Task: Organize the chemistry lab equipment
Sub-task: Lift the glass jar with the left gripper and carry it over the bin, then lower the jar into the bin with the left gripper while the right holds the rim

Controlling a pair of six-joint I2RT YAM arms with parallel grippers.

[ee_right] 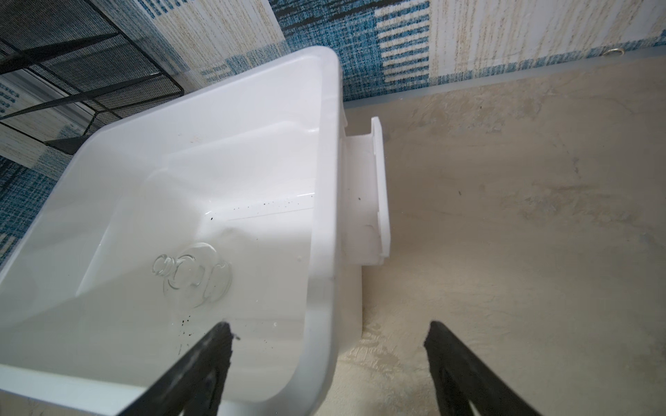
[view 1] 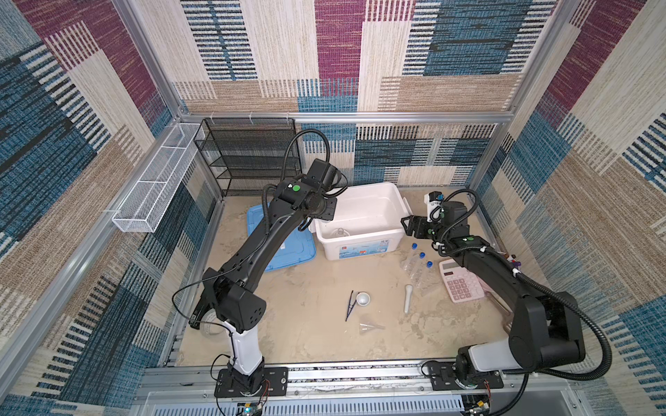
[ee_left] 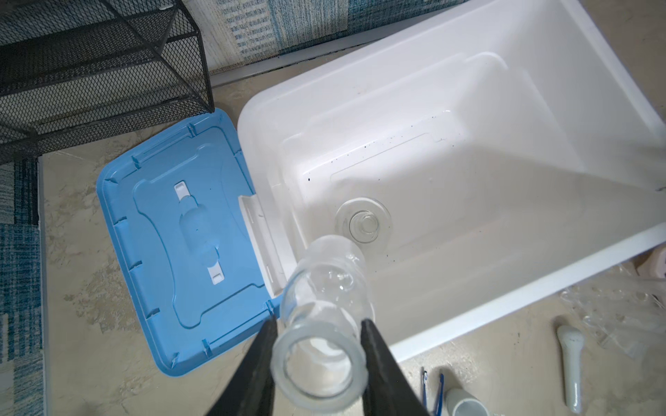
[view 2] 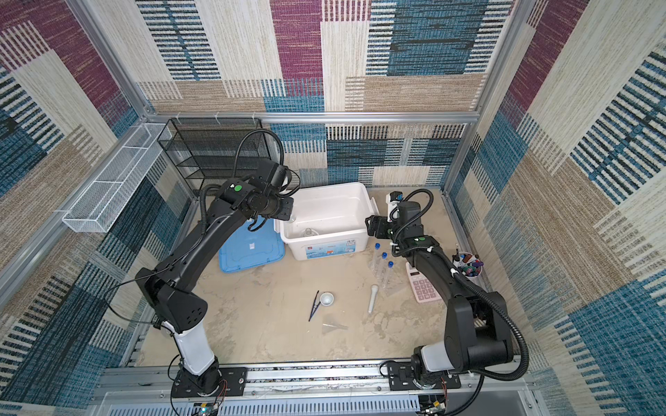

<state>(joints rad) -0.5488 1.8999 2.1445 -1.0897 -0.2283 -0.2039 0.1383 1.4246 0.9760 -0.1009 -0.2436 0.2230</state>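
Left end effector (ee_left: 317, 324), lower centre, gripped the beaker (ee_left: 326, 284) over the white bin (ee_left: 504, 306); setting it down clear of the flask (ee_left: 364, 221) seemed wise. Right end effector (ee_right: 328, 335) gaped empty.

Both top views look steeply down from high above the near edge and take in the whole table (view 1: 306, 317) almost identically. Left wrist view: close, downward past the beaker (ee_left: 320, 324) into the white bin (ee_left: 360, 108). Right wrist view: close, at the bin's right end. Both wrist views share the flask (ee_right: 194, 273).
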